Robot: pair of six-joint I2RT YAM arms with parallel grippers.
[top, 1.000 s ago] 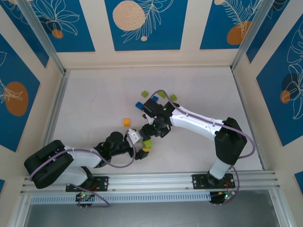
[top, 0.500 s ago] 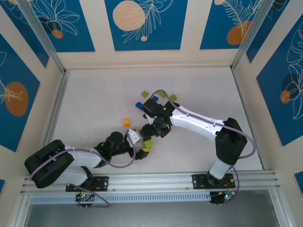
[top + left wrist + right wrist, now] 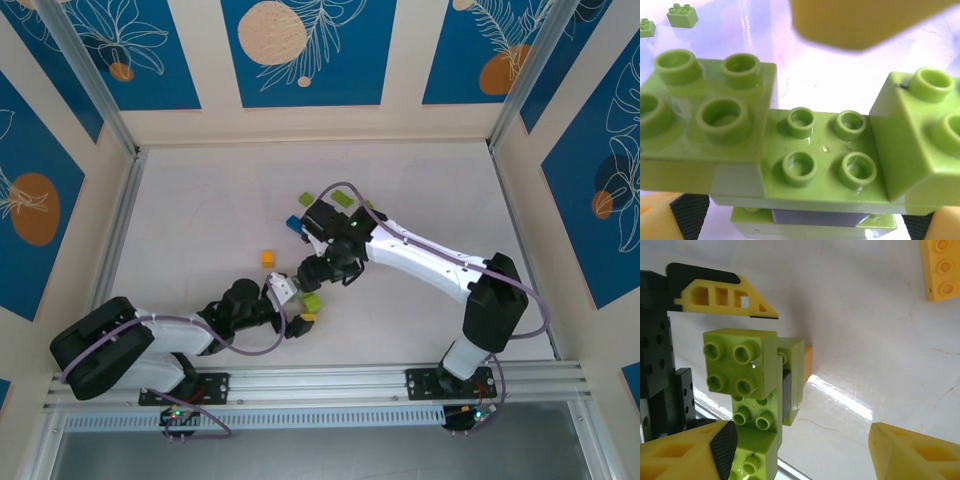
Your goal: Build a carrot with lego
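Mid-table (image 3: pixel 200 220), near edge: we see the lego clump (image 3: pixel 313 302), lime green bricks stacked and staggered, studs pointing up toward the right wrist camera. A dark brick (image 3: pixel 786 396) is sandwiched inside it, and an orange piece (image 3: pixel 808 362) touches its far side.

Left gripper (image 3: pixel 298 300): jaws spread wide and straddling the clump. From the right wrist we note a gap between its upper yellow finger (image 3: pixel 725 300) and the top green brick, so it is released, not clamped.

Right gripper (image 3: pixel 318 278): fingers well apart, bare table between them. One pad (image 3: pixel 722 445) sits just beside the clump's lowest brick. It grasps nothing.

Loose pieces farther out: orange brick (image 3: pixel 267 258), blue brick (image 3: pixel 293 223), green brick (image 3: pixel 306 199).

We see no stud markings on the clump.
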